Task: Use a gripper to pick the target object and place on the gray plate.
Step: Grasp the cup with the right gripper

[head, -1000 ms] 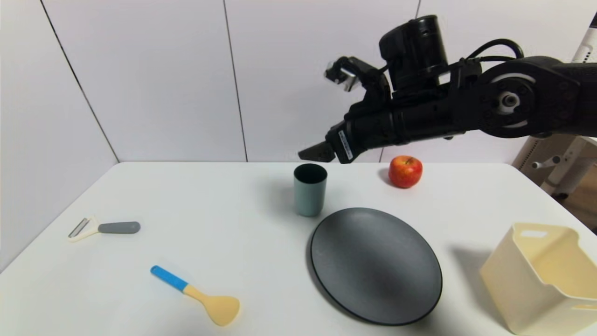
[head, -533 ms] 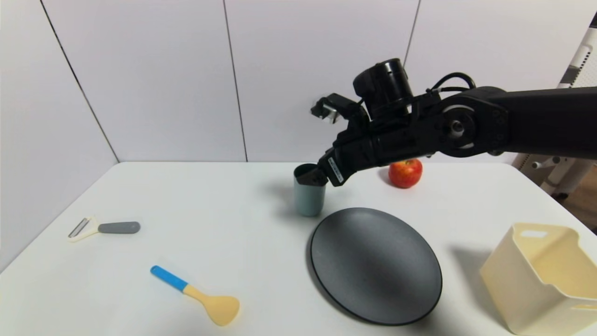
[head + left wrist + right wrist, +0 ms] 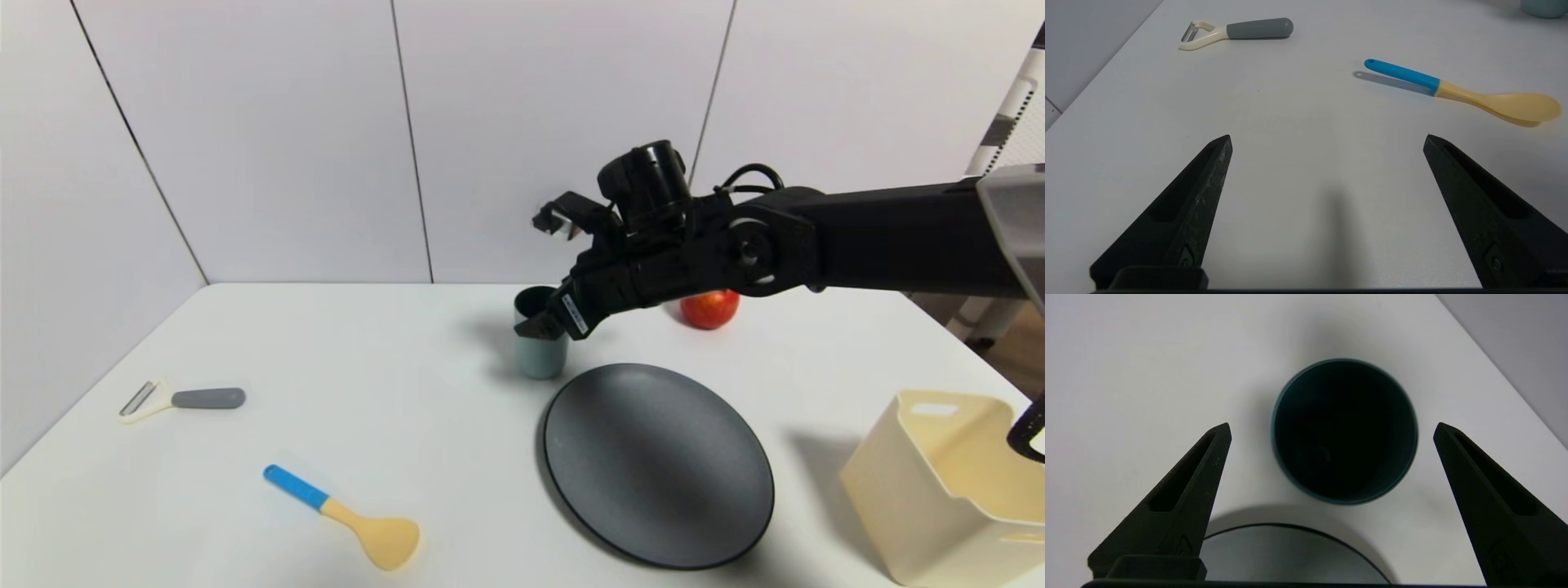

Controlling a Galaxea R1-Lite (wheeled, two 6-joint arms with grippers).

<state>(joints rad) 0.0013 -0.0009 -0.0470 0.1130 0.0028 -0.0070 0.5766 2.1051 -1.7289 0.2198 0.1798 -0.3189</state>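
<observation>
Your right gripper (image 3: pixel 539 325) is at the blue-green cup (image 3: pixel 540 357), at its top edge. Its fingers (image 3: pixel 1188 494) are wide apart, one on each side of the cup's dark mouth (image 3: pixel 1344 430), and they do not touch it. The cup stands upright on the white table (image 3: pixel 392 425), toward the far side. The gray plate (image 3: pixel 658 464) lies just beside it, nearer to you and a little to the right. A red apple (image 3: pixel 712 310) sits to the right of the cup, partly behind your arm.

Your left gripper (image 3: pixel 1327 141) rests low over the table with its fingers wide apart too. A peeler (image 3: pixel 1237 32) and a spoon with a blue handle (image 3: pixel 1461 94) lie beyond it. A cream bin (image 3: pixel 951 486) sits near, on the right.
</observation>
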